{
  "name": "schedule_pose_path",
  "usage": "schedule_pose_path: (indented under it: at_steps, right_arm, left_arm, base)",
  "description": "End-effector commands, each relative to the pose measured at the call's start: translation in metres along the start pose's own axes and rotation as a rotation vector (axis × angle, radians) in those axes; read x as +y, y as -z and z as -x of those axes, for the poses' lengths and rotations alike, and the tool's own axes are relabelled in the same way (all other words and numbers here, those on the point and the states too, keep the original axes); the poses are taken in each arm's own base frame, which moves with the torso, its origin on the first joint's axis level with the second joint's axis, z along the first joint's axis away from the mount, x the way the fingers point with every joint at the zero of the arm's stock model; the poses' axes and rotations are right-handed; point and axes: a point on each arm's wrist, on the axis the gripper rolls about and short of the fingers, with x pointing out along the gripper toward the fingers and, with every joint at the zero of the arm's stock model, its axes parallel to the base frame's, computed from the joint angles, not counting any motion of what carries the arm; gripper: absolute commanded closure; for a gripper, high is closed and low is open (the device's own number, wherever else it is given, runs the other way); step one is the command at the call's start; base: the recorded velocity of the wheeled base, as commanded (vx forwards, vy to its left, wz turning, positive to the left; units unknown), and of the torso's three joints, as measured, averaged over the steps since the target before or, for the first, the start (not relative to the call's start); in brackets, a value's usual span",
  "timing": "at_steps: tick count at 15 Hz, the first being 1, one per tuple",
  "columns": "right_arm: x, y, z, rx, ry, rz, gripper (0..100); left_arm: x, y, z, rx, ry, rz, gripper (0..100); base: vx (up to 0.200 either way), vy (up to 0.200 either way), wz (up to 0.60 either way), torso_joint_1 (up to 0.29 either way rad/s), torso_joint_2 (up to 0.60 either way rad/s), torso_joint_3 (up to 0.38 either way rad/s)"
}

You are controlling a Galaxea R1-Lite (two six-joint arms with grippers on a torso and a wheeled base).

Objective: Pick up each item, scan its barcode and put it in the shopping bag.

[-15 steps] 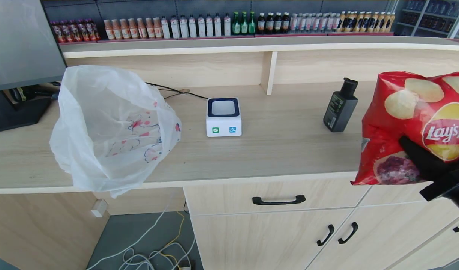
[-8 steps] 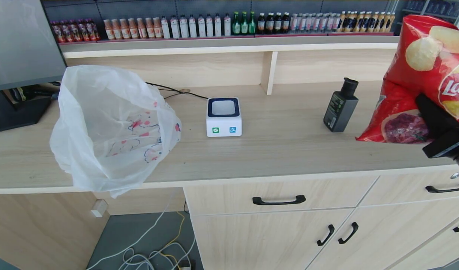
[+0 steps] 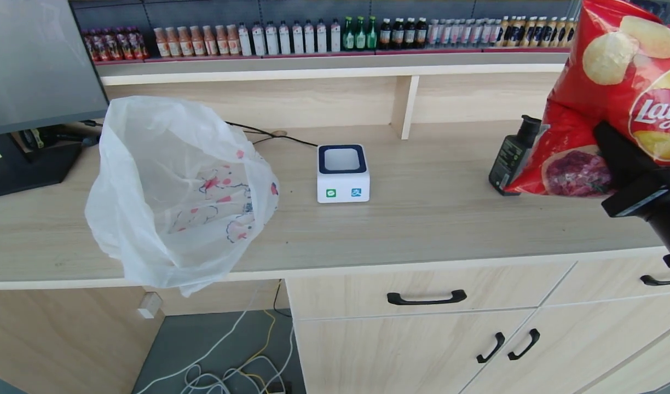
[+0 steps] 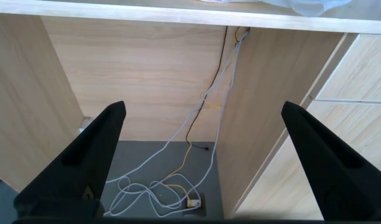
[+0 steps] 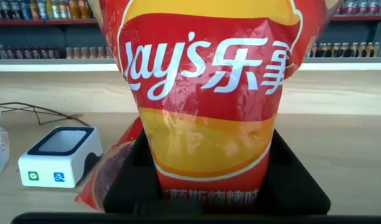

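The left gripper [image 4: 203,109] is hanging low in front of the cabinet, about level with the counter [image 3: 433,219] top. Its two fingers are standing wide apart with nothing between them. It is pointing into the open bay under the counter, where cables [image 4: 172,190] are lying on the floor.

The right arm is reaching up from the lower right of the head view, with its wrist angled upward and toward the counter. The right gripper [image 3: 619,153] is clamping the chips bag [image 3: 614,71] by its lower half; one black finger is lying across the front of the bag, and the right wrist view is showing a finger pressing on each side. The bag is hanging upright in the air above the right end of the counter, clear of the surface.

On the counter, the bottle [image 3: 511,158] is standing upright, its right side partly hidden behind the chips bag. The scanner [image 3: 342,173] is sitting near the middle of the counter, window facing up, well apart from the bottle. The shopping bag [image 3: 176,191] is slumping at the left front of the counter, mouth open, with its lower part overhanging the edge. A monitor [image 3: 36,60] is standing at the far left.

Behind the counter, a shelf is carrying a row of drinks [image 3: 313,38].
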Motion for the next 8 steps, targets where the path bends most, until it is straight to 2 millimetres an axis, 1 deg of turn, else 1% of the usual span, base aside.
schedule_pose_path:
  at_steps: [1, 8]
  right_arm:
    - [-0.0002, -0.0003, 0.0013, 0.000, 0.000, 0.002, 100]
    - [0.0033, 0.0031, 0.0054, 0.019, -0.027, -0.005, 100]
  left_arm:
    - [0.0000, -0.0001, 0.0000, -0.001, -0.001, 0.000, 0]
    - [0.0000, 0.0001, 0.0000, 0.001, -0.001, 0.008, 0]
  base:
    - [0.000, 0.200, 0.00, 0.002, 0.00, 0.002]
    - [0.000, 0.200, 0.00, 0.000, 0.00, 0.003]
